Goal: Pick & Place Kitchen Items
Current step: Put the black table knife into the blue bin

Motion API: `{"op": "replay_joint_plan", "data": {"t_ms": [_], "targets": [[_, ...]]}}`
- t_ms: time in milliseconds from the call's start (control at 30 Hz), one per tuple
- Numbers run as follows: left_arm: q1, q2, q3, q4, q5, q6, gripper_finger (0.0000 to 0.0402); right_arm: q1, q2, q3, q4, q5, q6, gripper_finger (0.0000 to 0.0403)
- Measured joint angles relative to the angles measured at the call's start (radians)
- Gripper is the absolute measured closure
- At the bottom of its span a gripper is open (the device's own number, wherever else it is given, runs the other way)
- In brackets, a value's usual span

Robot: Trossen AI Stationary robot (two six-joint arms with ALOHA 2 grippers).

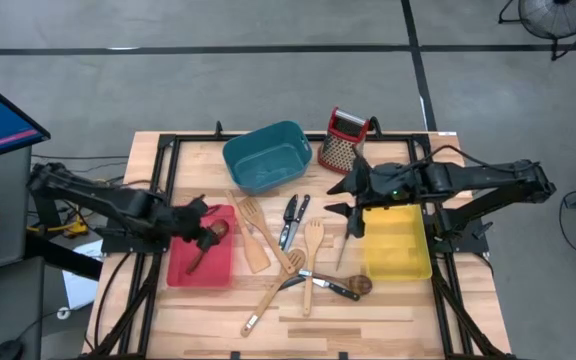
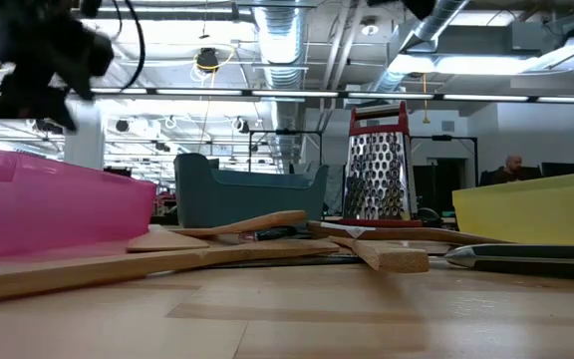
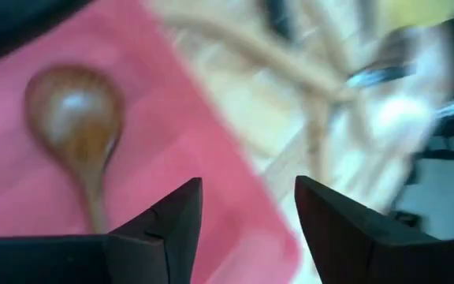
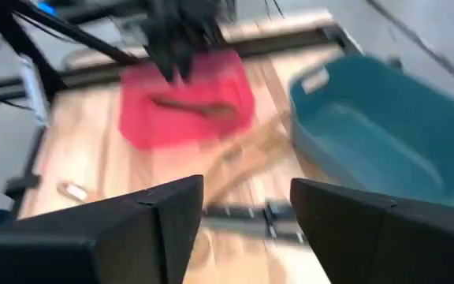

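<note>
With the dark wooden spoon (image 3: 77, 118) lying in the red bin (image 1: 200, 262), both the left pincer (image 3: 247, 209) and right pincer (image 4: 247, 207) gape empty, and tangled utensils (image 1: 303, 265) mid-desk risk a double pick.

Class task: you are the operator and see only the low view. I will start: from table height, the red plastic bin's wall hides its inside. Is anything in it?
Observer: Yes. A dark wooden spoon lies in the red plastic bin, bowl toward the table's far edge.
Operator: Where is the left gripper?
Observer: The left gripper hangs open over that bin, holding nothing.
Operator: And the yellow plastic bin?
Observer: The high view shows nothing in the yellow plastic bin.
Operator: The right gripper?
Observer: The right gripper is open beside the yellow bin, holding nothing.
</note>
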Motion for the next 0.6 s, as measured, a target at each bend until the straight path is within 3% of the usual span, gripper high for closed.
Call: {"op": "replay_joint_plan", "data": {"t_ms": [300,600], "targets": [[0.000,-0.148,0.011,0.153,-0.246,0.200,0.0226,0.068,0.086,-0.108,-0.202,-0.003,0.133,0.0218],[0.001,-0.151,0.011,0.177,-0.353,0.304,0.0210,0.182,0.346,-0.138,-0.184,-0.069,0.098,0.0151]]}}
